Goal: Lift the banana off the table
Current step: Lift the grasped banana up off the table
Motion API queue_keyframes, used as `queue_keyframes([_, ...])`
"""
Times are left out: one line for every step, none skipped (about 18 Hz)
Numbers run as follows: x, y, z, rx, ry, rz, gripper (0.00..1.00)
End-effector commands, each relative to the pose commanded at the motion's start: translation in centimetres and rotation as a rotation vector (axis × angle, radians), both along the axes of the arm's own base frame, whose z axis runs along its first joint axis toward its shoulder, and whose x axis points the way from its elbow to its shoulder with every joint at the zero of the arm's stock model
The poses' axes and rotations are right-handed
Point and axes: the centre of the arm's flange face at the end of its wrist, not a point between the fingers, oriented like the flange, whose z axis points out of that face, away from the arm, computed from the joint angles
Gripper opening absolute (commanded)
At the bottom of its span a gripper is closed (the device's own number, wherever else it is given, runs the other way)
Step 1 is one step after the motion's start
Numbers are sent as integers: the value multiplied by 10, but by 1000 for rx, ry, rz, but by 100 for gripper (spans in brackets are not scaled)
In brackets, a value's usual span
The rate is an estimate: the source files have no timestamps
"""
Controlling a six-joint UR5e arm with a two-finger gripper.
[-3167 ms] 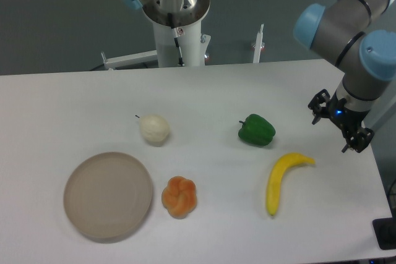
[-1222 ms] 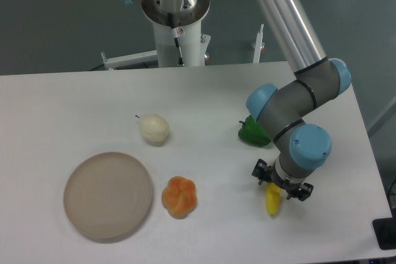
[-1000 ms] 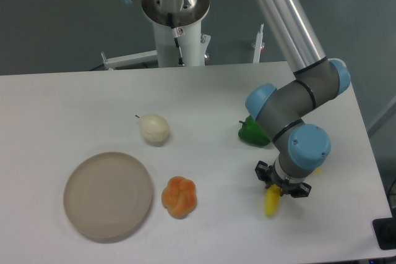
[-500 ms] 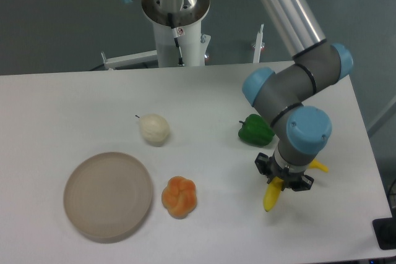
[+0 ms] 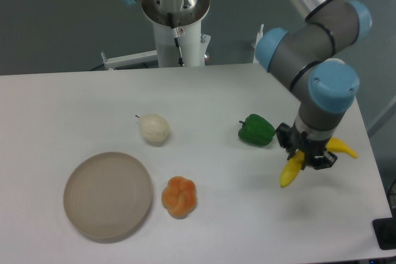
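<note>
The yellow banana hangs in the air above the right side of the white table; one end points down-left and its other tip sticks out to the right of the wrist. My gripper is shut on the banana's middle, which the wrist and fingers hide. The arm reaches down from the upper right.
A green pepper lies just left of the gripper. A cream pear, an orange lobed fruit and a round beige plate sit on the left half. The table's right edge is close by the gripper.
The gripper came over the banana, shut on it and has lifted it up and to the right, off the table. The other objects have not moved.
</note>
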Motion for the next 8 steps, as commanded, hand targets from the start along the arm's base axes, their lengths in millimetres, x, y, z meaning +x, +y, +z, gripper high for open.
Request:
queue_keyframes([-2, -2, -1, -2, 0, -23, 0])
queue_keyframes([-4, -3, -3, -6, -2, -46, 0])
queue_keyframes([-3, -3, -4, -10, -2, -61, 0])
queue_keyframes([-3, -3, -4, -11, -3, -69, 0])
queue_keyframes([-3, -3, -5, -15, -8, -71, 0])
queue_keyframes([-3, -3, -6, -16, -9, -71, 0])
queue_keyframes([-3, -4, -5, -15, -8, -69, 0])
queue_keyframes([-4, -5, -7, -16, -11, -68, 0])
